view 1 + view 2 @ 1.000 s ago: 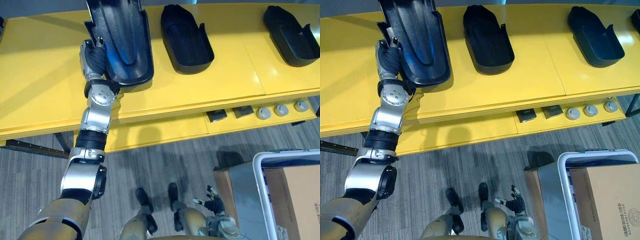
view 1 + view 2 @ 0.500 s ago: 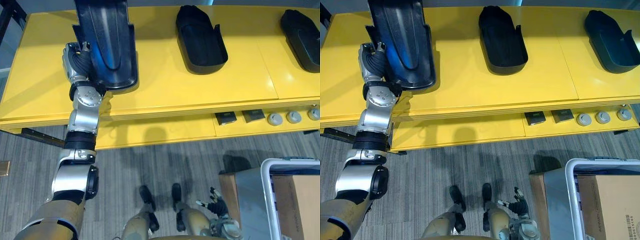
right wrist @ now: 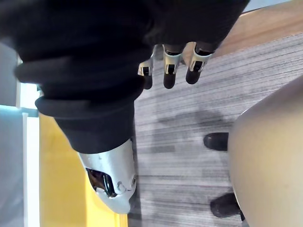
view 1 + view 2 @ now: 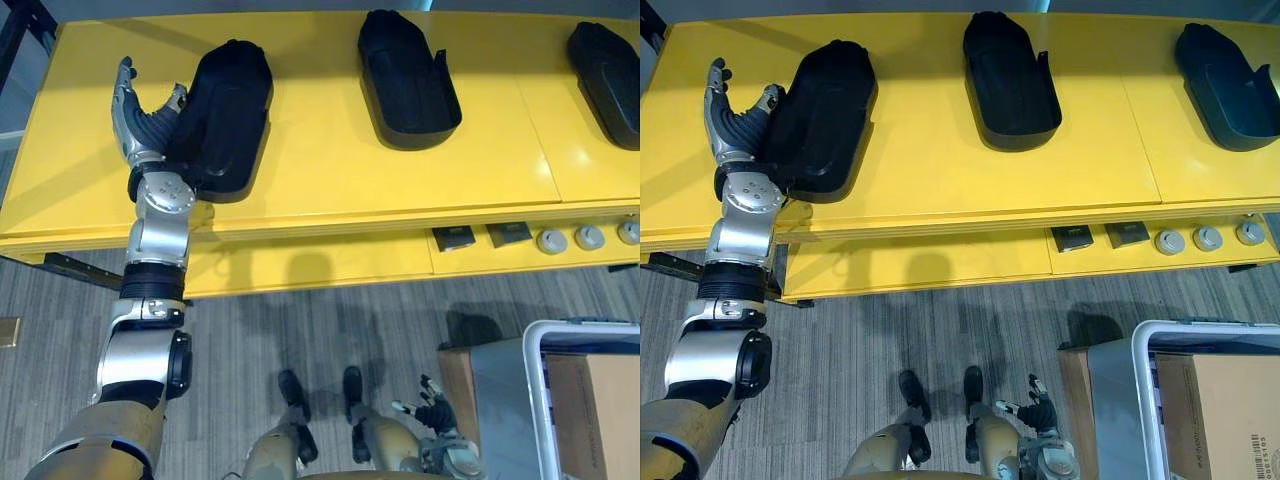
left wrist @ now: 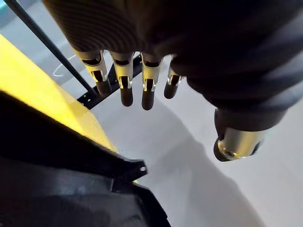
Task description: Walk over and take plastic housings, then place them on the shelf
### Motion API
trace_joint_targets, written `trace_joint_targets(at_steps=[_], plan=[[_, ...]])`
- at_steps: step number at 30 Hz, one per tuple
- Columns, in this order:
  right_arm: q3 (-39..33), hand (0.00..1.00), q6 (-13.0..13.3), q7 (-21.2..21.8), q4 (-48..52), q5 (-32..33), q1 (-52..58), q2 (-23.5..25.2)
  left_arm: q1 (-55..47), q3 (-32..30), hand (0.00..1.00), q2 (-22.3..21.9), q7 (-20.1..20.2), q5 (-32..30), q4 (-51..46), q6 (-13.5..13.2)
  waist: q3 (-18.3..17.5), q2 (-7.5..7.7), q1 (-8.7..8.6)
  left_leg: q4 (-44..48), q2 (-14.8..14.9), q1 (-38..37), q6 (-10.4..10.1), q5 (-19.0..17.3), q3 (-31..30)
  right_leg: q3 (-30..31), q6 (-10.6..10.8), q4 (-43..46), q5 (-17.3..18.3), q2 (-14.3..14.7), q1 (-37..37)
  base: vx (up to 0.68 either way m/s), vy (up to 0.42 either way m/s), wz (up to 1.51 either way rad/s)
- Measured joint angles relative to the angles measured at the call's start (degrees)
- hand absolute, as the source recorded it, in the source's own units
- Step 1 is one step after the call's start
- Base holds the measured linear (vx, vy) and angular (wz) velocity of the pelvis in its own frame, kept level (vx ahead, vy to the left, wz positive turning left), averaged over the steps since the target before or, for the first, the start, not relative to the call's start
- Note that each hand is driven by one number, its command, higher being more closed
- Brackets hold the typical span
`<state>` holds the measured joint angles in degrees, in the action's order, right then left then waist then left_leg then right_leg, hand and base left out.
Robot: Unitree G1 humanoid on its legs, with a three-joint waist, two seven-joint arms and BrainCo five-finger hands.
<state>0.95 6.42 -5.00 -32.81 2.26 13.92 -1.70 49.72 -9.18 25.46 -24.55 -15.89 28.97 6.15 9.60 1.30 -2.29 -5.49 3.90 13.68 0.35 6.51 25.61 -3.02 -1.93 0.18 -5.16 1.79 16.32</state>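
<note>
A black plastic housing lies hollow side up on the yellow shelf, towards its left end. My left hand stands right against the housing's left side, open, fingers straight and pointing away from me, thumb by the rim. In the left wrist view the fingers hang straight and hold nothing, with the housing below them. Two more black housings lie hollow side up further right on the shelf. My right hand hangs low over the floor, open and empty.
A lower yellow ledge carries two small black blocks and several grey round parts. A white-rimmed bin with a cardboard box inside stands on the grey floor at the lower right.
The housing, held raised on end in my left hand before, now lies flat on the shelf. The left hand has let go and opened. The camera shifted a little.
</note>
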Motion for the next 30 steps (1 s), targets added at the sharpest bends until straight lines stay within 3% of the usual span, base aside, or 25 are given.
trace_joint_targets(at_steps=[3, 5, 9, 10, 14, 20, 24, 30], plan=[[0.0, 0.00, 0.0, 0.0, 0.0, 0.0, 0.0, 0.0, -3.9, 0.1, 0.00, 0.0, -2.4, 1.7, -12.7, -0.6, 0.0, 0.00, -0.01, 0.0, 0.0, -0.1, 0.2, 0.3, -0.2, 0.0, 0.0, -0.2, 0.0, 0.0, -0.3, 0.01, -0.004, 0.01], [-0.3, 0.00, 0.0, 0.0, -0.1, 0.0, 0.0, 0.1, -9.9, 0.0, 0.00, -0.7, -4.6, 1.7, -24.3, -2.4, 0.0, -0.05, 0.15, 0.0, -0.1, -0.5, 0.2, 0.3, -0.6, -0.1, 0.0, -0.5, 0.0, 0.0, -0.9, 0.05, -0.011, 0.06], [-1.2, 0.00, 0.3, -0.1, -0.8, 0.5, 0.0, 0.2, -24.5, 0.2, 0.00, -7.2, -5.7, -0.9, -39.2, -5.7, 0.0, -0.49, 0.73, 0.0, -0.2, -1.4, 0.2, 0.3, -1.5, -0.2, 0.0, -0.9, 0.2, 0.0, -2.3, 0.03, -0.001, 0.12], [-1.7, 0.00, 0.7, 0.0, -1.6, 0.5, 0.0, 0.2, -29.4, 0.2, 1.00, -9.4, -5.6, -2.4, -41.1, -6.4, 0.0, -0.52, 1.05, 0.0, -0.3, -1.9, -0.1, 0.1, -1.7, -0.3, -0.1, -1.2, 0.5, -0.1, -3.0, 0.03, 0.003, 0.11], [-2.9, 0.00, 0.9, 0.0, -3.2, 0.5, 0.0, 0.2, -41.3, 0.7, 1.00, -13.9, -5.2, -3.5, -44.4, -7.7, 0.0, -0.65, 2.04, 0.0, -0.4, -2.2, -0.1, 0.1, -2.4, -1.1, -0.1, -1.2, 1.0, -0.3, -3.7, 0.00, -0.007, 0.13], [-2.9, 0.00, 0.8, -0.3, -4.2, 0.3, -0.7, 0.2, -53.4, 2.9, 1.00, -18.2, -1.0, -4.6, -44.4, -9.3, 0.0, -0.70, 3.27, 0.0, -0.6, -3.2, 0.1, -0.1, -3.7, -2.9, 0.2, -1.1, 1.6, -0.6, -5.3, 0.01, 0.006, 0.16], [-2.8, 0.00, 0.4, -0.3, -4.2, -0.2, -0.9, 0.3, -53.5, 2.9, 1.00, -18.4, 1.7, -4.6, -44.0, -9.3, 0.0, -0.73, 3.25, -0.1, -0.9, -3.9, -0.1, 0.1, -4.3, -3.4, 0.6, -1.0, 1.9, -0.9, -6.3, 0.02, 0.027, 0.08], [-2.7, 0.00, 0.0, -0.3, -4.2, -0.1, -1.0, 0.3, -50.7, 4.2, 1.00, -17.5, 2.1, -7.0, -38.5, -9.7, 0.0, -0.73, 3.18, -0.1, -1.0, -3.8, -0.1, 0.1, -4.4, -3.4, 0.8, -0.8, 2.1, -1.0, -6.1, 0.02, 0.010, 0.01]])
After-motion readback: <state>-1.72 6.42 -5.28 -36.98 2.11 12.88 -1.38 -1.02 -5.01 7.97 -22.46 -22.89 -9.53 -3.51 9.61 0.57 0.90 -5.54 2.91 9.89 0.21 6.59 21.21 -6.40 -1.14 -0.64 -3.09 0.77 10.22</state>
